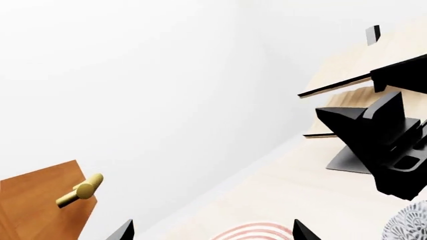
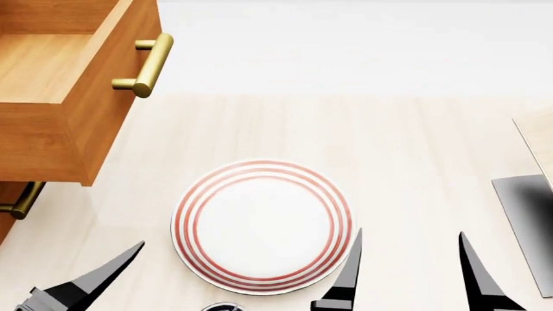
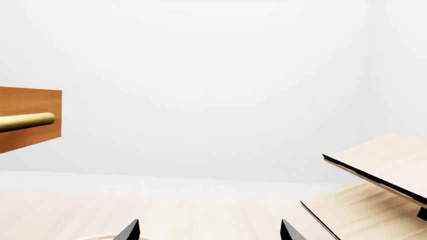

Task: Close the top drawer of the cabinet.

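The top drawer [image 2: 52, 71] stands pulled out at the upper left of the head view, with its lighter wood inside showing and its brass handle [image 2: 147, 65] on the front. The drawer front also shows in the right wrist view [image 3: 30, 100], with its handle [image 3: 27, 121]. The cabinet's lower drawer handle [image 2: 22, 202] shows below it. My left gripper [image 1: 213, 231] is open and empty, and one of its fingers [image 2: 95, 278] is below the drawer. My right gripper [image 2: 413, 278] is open and empty, also seen in the right wrist view [image 3: 210, 231]. Neither touches the drawer.
A white plate with red rings [image 2: 261, 223] lies on the pale surface between my grippers. A pale slanted wood rack [image 3: 380, 165] on a black base [image 2: 527, 220] stands at the right. The left wrist view shows a drawer front [image 1: 33, 200] with a brass handle [image 1: 80, 190].
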Motion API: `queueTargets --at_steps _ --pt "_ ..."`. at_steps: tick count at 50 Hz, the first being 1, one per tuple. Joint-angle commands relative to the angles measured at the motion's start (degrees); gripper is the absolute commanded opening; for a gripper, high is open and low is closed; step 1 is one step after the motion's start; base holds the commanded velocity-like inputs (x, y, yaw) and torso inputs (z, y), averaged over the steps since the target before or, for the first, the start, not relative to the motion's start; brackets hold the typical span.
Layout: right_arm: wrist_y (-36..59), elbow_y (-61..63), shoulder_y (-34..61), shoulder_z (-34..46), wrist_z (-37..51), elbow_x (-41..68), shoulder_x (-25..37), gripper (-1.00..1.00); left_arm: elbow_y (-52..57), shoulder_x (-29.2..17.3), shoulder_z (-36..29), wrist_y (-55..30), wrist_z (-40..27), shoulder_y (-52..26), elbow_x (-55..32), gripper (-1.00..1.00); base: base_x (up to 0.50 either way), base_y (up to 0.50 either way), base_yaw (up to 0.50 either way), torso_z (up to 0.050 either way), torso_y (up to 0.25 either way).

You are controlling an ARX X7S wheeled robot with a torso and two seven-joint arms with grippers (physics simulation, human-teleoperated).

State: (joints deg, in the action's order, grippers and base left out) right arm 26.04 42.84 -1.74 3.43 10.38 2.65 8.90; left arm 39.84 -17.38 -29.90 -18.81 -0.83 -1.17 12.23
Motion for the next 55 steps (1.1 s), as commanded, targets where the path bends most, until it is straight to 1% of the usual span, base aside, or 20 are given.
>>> queueTargets --at_steps 1,3,7,8,9,11,12,18,21,22,23,26,27,29,30,32,37,38,50,55 --pt "-2.1 -0.7 -0.8 0.3 0.4 0.4 0.7 1.00 -2.4 -0.3 -1.9 0.1 1.3 -1.9 0.4 1.00 0.00 0.00 0.00 0.000 0.000" --pt "-2.4 -1.1 -0.7 0.3 0.4 0.6 0.8 1.00 -2.0 0.4 -1.5 -1.4 1.6 -2.7 -0.2 1.00 0.00 0.00 0.00 0.000 0.000" --pt "-2.3 -0.6 -1.0 0.2 0.5 1.1 1.0 1.00 -1.7 1.2 -1.4 -5.3 4.9 -6.6 -2.0 1.00 0.00 0.00 0.00 0.000 0.000" --pt "-2.2 -0.5 -1.0 0.1 0.4 1.3 1.0 1.00 -1.6 2.4 0.3 -7.3 5.4 -7.8 -4.0 1.00 0.00 0.00 0.00 0.000 0.000" --pt "-2.7 -0.5 -1.2 0.0 0.6 1.2 1.1 1.00 -1.4 3.1 2.1 -11.2 8.0 -10.7 -7.4 1.00 0.00 0.00 0.00 0.000 0.000" --pt "-3.0 -0.7 -1.3 0.0 0.6 1.4 1.2 1.00 -1.5 4.0 3.5 -12.7 8.3 -12.1 -8.6 1.00 0.00 0.00 0.00 0.000 0.000" --pt "-3.1 -1.3 -1.1 -0.1 0.6 1.5 1.2 1.00 -1.4 5.3 5.9 -16.4 9.8 -14.7 -11.7 1.00 0.00 0.00 0.00 0.000 0.000" --pt "-3.7 -2.0 -0.9 -0.4 0.4 2.5 1.4 1.00 -7.5 9.2 11.7 -22.0 9.5 -23.6 -15.3 1.00 0.00 0.00 0.00 0.000 0.000" --pt "-3.7 -2.0 -0.9 -0.3 0.6 2.6 1.5 1.00 -8.0 9.5 12.2 -22.4 9.3 -24.3 -15.7 1.00 0.00 0.00 0.00 0.000 0.000" --pt "-3.9 -2.1 -0.9 -0.3 0.6 2.6 1.6 1.00 -10.6 10.7 13.4 -22.6 8.1 -26.3 -15.7 1.00 0.00 0.00 0.00 0.000 0.000" --pt "-3.9 -2.1 -0.9 -0.3 0.6 2.6 1.6 1.00 -10.6 10.7 13.4 -22.5 8.0 -26.4 -15.7 1.00 0.00 0.00 0.00 0.000 0.000" --pt "-4.9 -2.8 -1.3 -0.4 0.7 2.7 1.8 1.00 -13.5 12.4 16.8 -23.6 6.9 -28.4 -17.5 1.00 0.00 0.00 0.00 0.000 0.000" --pt "-4.9 -2.8 -1.3 -0.5 0.7 2.9 1.8 1.00 -13.9 13.0 17.9 -23.2 5.4 -28.6 -17.2 1.00 0.00 0.00 0.00 0.000 0.000" --pt "-4.9 -2.8 -1.3 -0.4 0.7 3.0 1.9 1.00 -13.9 12.9 17.8 -23.2 5.2 -28.6 -17.4 1.00 0.00 0.00 0.00 0.000 0.000" --pt "-4.7 -2.5 -1.4 -0.3 0.9 2.7 2.0 1.00 -15.0 14.5 22.1 -24.2 4.0 -29.6 -19.5 1.00 0.00 0.00 0.00 0.000 0.000" --pt "-4.5 -2.2 -1.4 -0.3 1.0 2.8 2.1 1.00 -15.5 14.2 22.6 -24.6 4.8 -30.0 -20.8 1.00 0.00 0.00 0.00 0.000 0.000" --pt "-4.8 -2.6 -1.3 0.0 1.2 2.8 2.2 1.00 -17.7 15.7 26.1 -24.7 1.5 -31.5 -21.8 1.00 0.00 0.00 0.00 0.000 0.000" --pt "-4.6 -2.6 -1.2 0.0 1.2 3.0 2.3 1.00 -18.2 16.5 28.2 -25.2 0.2 -32.1 -23.1 1.00 0.00 0.00 0.00 0.000 0.000" --pt "-4.9 -2.8 -1.1 0.4 1.8 3.5 2.9 1.00 -21.4 15.3 29.6 -24.0 -3.6 -33.6 -25.7 1.00 0.00 0.00 0.00 0.000 0.000" --pt "-5.2 -3.0 -1.1 0.6 2.2 3.8 3.2 1.00 -23.0 15.4 31.4 -23.8 -5.6 -34.4 -27.0 1.00 0.00 0.00 0.00 0.000 0.000"
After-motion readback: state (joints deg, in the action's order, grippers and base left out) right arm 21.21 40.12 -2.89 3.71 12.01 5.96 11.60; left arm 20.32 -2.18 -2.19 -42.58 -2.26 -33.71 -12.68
